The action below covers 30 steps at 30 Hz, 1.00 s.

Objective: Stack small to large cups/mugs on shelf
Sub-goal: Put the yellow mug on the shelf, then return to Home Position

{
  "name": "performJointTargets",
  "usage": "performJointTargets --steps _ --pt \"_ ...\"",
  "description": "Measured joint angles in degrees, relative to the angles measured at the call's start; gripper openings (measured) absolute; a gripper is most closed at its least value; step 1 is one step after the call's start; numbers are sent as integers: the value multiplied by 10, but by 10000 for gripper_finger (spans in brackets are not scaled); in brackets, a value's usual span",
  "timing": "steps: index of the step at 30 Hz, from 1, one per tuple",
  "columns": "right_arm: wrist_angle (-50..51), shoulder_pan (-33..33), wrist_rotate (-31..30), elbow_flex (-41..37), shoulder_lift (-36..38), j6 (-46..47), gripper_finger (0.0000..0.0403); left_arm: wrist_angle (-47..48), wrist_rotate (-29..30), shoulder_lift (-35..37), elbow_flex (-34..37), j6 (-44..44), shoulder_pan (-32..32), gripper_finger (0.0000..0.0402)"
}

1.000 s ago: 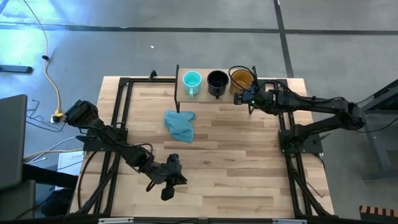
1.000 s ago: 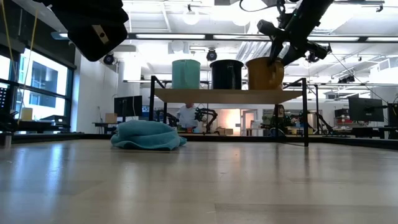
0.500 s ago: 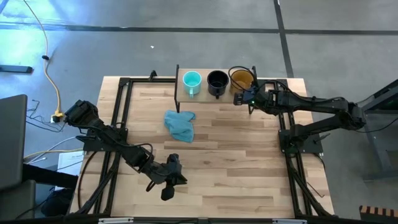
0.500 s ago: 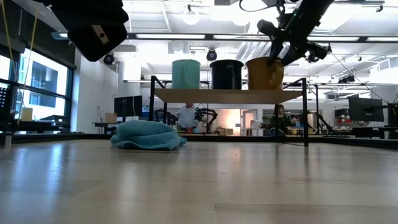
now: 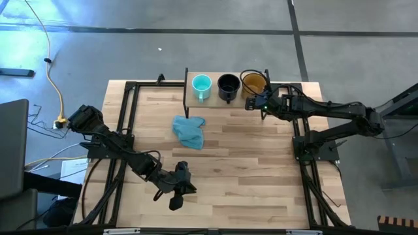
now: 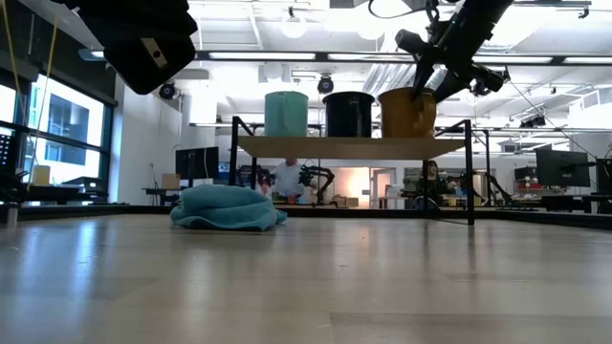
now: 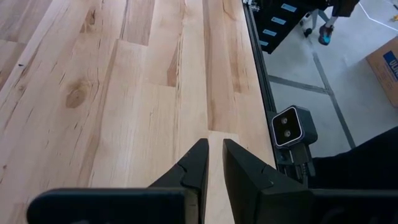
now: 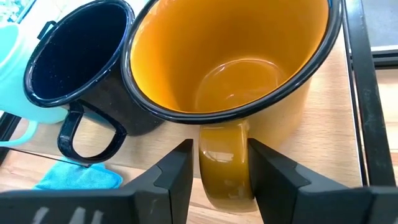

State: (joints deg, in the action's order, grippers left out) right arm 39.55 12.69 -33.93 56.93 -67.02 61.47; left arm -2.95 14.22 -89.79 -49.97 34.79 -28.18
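Nothing shifts in the high or low views since the earlier frames; arms, mugs and cloth sit as before, so any change is only in the right fingers' spacing, too fine to see there.

Table (image 5: 241, 163): wood, both arms over it. Shelf (image 5: 215, 98) stands at the far edge, on black legs.

Left arm waits over the near edge; left gripper (image 7: 211, 163) has its fingers nearly pressed together, holding nothing.

Right arm reaches in from the right edge to the shelf's right end. Right gripper (image 8: 219, 163) has its fingers spread to either side of the amber mug's handle, with a thin gap showing on one side only. Judged a release, not a pinch.

Cloth (image 5: 189, 130): crumpled on the table just in front of the shelf's left end.

Three mugs stand upright in a row along the shelf:
- Amber mug (image 8: 233, 68), right end, largest, by the right gripper.
- Black mug (image 8: 74, 68), middle, its wall close to the amber one, handle toward the near edge.
- Turquoise mug (image 5: 202, 85), left end, smallest.

Order reads small to large, left to right; task looks close to done.

Risks: fingers are close on the handle, so a slanted withdrawal could snag it and turn or drag the amber mug. That mug sits near the shelf's right end and is close to the black one, so a nudge could tip it off or shove its neighbour.
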Motion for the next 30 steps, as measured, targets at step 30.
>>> performJointTargets --steps 30 --pt "9 -18 -6 0 33 2 142 -3 15 0 0 6 -12 37"
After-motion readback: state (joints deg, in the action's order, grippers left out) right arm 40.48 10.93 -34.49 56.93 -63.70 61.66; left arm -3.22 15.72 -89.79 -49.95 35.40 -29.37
